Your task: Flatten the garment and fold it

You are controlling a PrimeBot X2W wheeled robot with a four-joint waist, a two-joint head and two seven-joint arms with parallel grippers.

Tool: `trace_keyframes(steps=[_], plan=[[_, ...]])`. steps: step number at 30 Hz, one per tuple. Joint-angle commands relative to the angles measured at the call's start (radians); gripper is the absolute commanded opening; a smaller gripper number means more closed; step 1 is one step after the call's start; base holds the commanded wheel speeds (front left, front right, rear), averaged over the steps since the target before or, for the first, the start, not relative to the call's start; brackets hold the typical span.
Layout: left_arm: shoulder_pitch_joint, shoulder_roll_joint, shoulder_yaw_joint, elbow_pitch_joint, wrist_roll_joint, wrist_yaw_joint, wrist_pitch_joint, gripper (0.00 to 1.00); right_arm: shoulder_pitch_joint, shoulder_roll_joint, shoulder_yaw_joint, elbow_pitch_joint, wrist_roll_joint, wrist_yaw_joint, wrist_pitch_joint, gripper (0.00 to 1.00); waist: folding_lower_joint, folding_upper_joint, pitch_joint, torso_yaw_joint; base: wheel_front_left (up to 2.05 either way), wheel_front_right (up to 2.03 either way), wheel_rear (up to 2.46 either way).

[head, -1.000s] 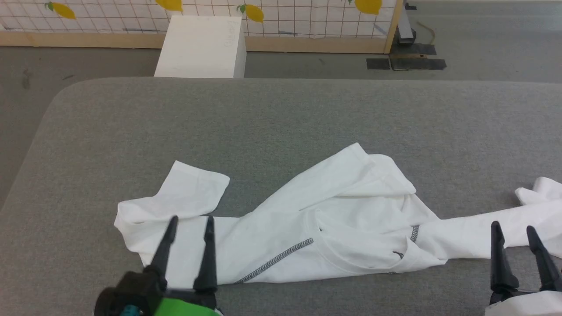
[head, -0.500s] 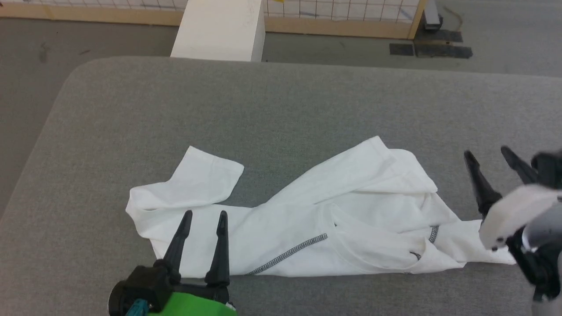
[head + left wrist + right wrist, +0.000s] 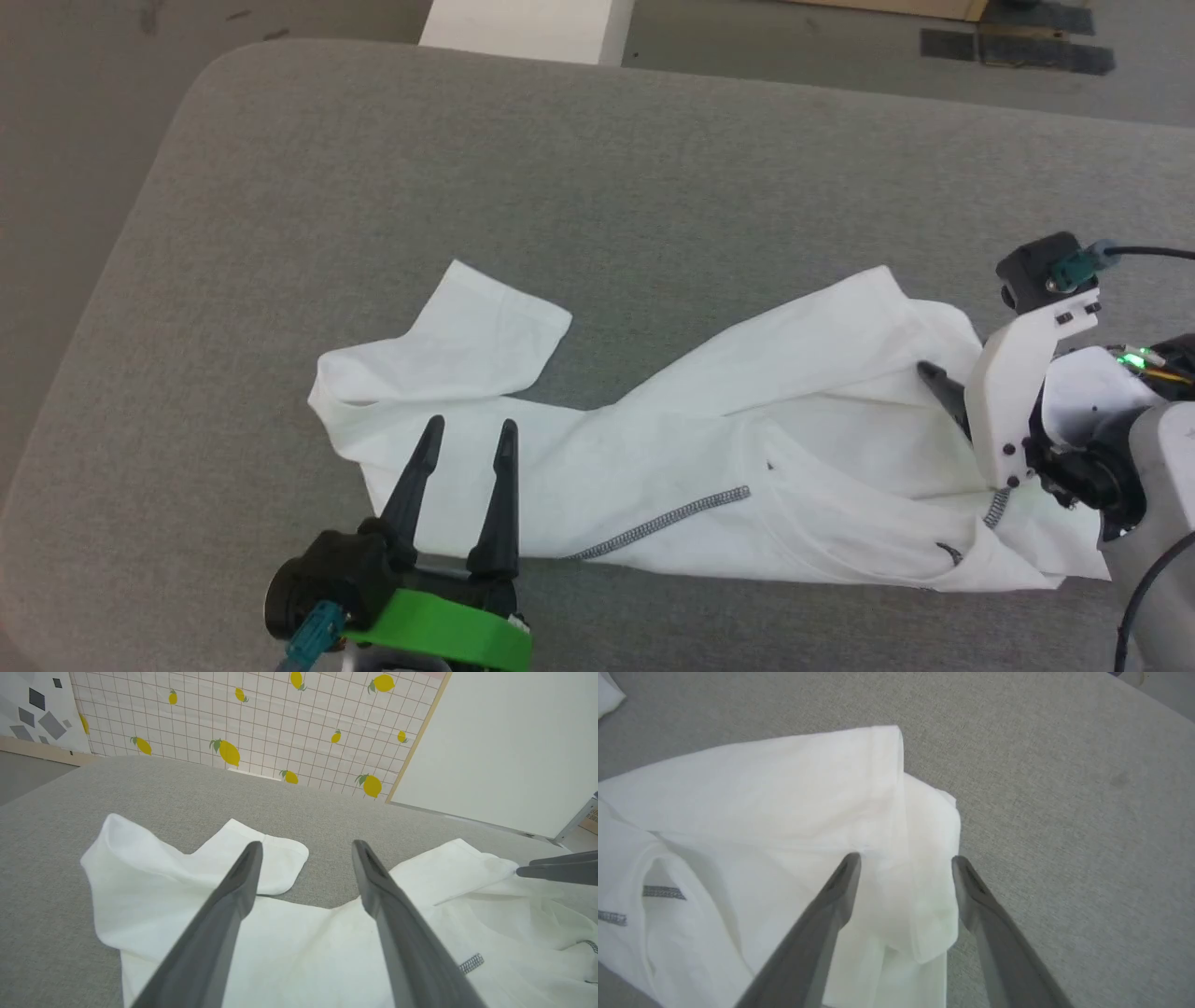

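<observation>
Jaws on your left gripper [image 3: 471,423] are standing wide and gripping nothing, its tips hanging over the near left stretch of the white thin-fabric long-sleeved shirt [image 3: 747,420]. Your right gripper [image 3: 904,857] is likewise gaping empty, its two fingers pointing at a bunched fold on the shirt's right side, and you cannot tell whether they are touching cloth. The shirt is lying crumpled toward the front of the grey felt-topped table [image 3: 373,187], with one sleeve [image 3: 485,327] doubling back at the left, the body lapping over itself, and dark grey zigzag stitching [image 3: 672,523] showing. By my reading you are only starting the flattening: nothing is lying smooth yet, and spreading, smoothing and every fold are all waiting for you.
</observation>
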Motion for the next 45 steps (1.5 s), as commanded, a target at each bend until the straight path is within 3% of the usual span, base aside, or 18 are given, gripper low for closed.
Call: trace_keyframes(steps=[1, 5, 6, 7, 8, 18, 24, 30, 31, 32, 33, 39, 45], plan=[[-0.021, -0.005, -0.001, 0.005, 0.004, -0.008, -0.004, 1.0, -0.012, 0.002, 0.004, 0.031, 0.0, -0.002, 0.002, 1.0, -0.0001, 0.0, 0.033, 0.039, 0.0, 0.0, 0.0], [-0.035, -0.01, -0.001, 0.015, -0.001, -0.014, -0.004, 1.0, -0.006, 0.009, 0.027, 0.121, 0.01, -0.002, 0.006, 1.0, -0.0001, 0.0, 0.047, 0.068, 0.0, 0.0, 0.0], [-0.037, -0.011, 0.0, 0.017, -0.002, -0.015, -0.004, 1.0, -0.007, 0.003, 0.037, 0.135, 0.007, -0.002, -0.004, 0.48, -0.0001, 0.0, 0.049, 0.073, 0.0, 0.0, 0.0], [-0.038, -0.011, 0.001, 0.019, -0.003, -0.016, -0.004, 1.0, -0.008, -0.001, 0.042, 0.146, 0.004, -0.002, -0.015, 0.28, -0.0001, 0.0, 0.049, 0.075, 0.0, 0.0, 0.0], [-0.039, -0.012, 0.003, 0.021, -0.005, -0.017, -0.004, 1.0, -0.013, -0.007, 0.043, 0.155, 0.001, -0.002, -0.034, 0.0, -0.0001, 0.0, 0.049, 0.078, 0.0, 0.0, 0.0], [-0.035, -0.015, -0.001, 0.02, -0.027, -0.014, -0.005, 1.0, -0.23, -0.106, 0.018, 0.101, -0.039, -0.002, -0.177, 0.0, -0.0001, 0.0, 0.035, 0.103, 0.0, 0.0, 0.0], [-0.048, -0.016, -0.03, 0.016, -0.058, 0.004, -0.005, 1.0, -0.421, -0.174, 0.105, 0.082, -0.073, -0.002, -0.188, 0.0, -0.0001, 0.0, 0.066, 0.153, 0.0, 0.0, 0.0], [-0.07, -0.016, -0.065, 0.019, -0.083, 0.013, -0.005, 1.0, -0.486, -0.202, 0.181, 0.189, -0.134, -0.002, -0.256, 0.0, -0.0001, 0.0, 0.106, 0.22, 0.0, 0.0, 0.0], [-0.074, -0.016, -0.072, 0.02, -0.086, 0.015, -0.005, 1.0, -0.482, -0.201, 0.187, 0.218, -0.15, -0.002, -0.273, 0.15, -0.0001, 0.0, 0.111, 0.229, 0.0, 0.0, 0.0], [-0.077, -0.016, -0.077, 0.02, -0.088, 0.018, -0.005, 1.0, -0.478, -0.196, 0.181, 0.245, -0.157, -0.002, -0.285, 0.48, -0.0001, 0.0, 0.114, 0.236, 0.0, 0.0, 0.0], [-0.08, -0.016, -0.083, 0.02, -0.091, 0.02, -0.005, 1.0, -0.473, -0.186, 0.168, 0.277, -0.165, -0.002, -0.299, 1.0, -0.0001, 0.0, 0.118, 0.242, 0.0, 0.0, 0.0], [-0.089, -0.016, -0.086, 0.027, -0.093, 0.03, -0.005, 1.0, -0.475, -0.134, 0.125, 0.371, -0.182, -0.002, -0.377, 1.0, -0.0001, 0.0, 0.1, 0.227, 0.0, 0.0, 0.0], [-0.07, -0.016, -0.06, 0.046, -0.066, 0.02, -0.005, 1.0, -0.436, -0.096, 0.051, 0.36, -0.114, -0.002, -0.451, 1.0, -0.0001, 0.0, 0.02, 0.16, 0.0, 0.0, 0.0]])
